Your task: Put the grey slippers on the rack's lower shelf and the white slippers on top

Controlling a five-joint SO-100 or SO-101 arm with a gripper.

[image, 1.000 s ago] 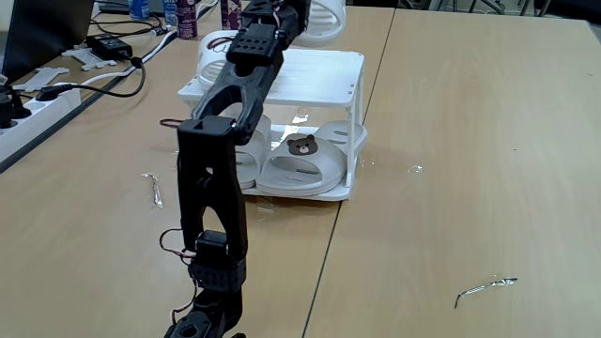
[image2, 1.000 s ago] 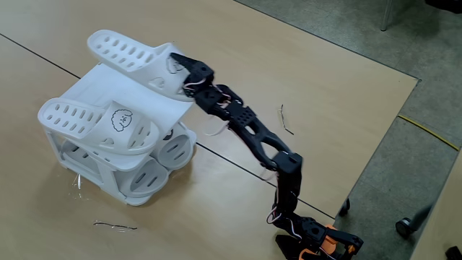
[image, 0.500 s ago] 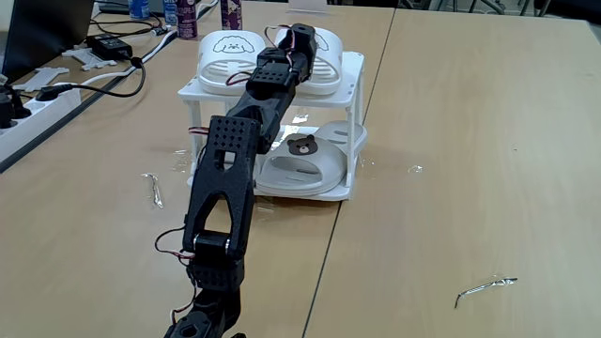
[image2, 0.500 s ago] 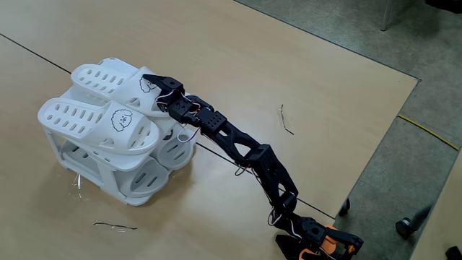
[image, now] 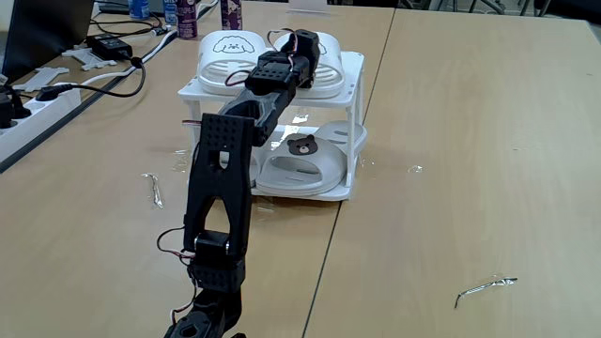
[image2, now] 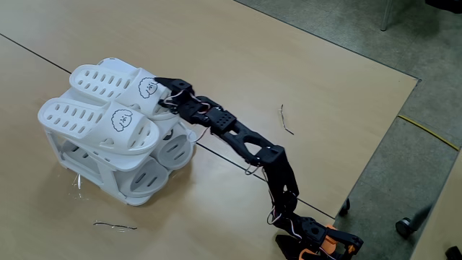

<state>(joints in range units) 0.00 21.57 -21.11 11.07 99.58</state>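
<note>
Pincer (image2: 164,90) touches 1 of the white slippers (image2: 108,76).

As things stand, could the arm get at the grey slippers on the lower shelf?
Probably yes: the rack's open front faces the arm, leaving the grey slippers exposed on the lower shelf. The end effector sits at a white slipper above and must drop first.

Pale wood worktop (image: 470,141), seam btwn panels running front to back. Bent wire scrap (image: 484,286) near front right; another wire bit (image: 153,190) at left. White power strip (image: 38,108) w/ black cables far left. Black adapter (image: 111,44) behind it. Bottles (image: 183,14) at back edge. Grey floor (image2: 404,166), yellow cable (image2: 429,130) on it.
</note>
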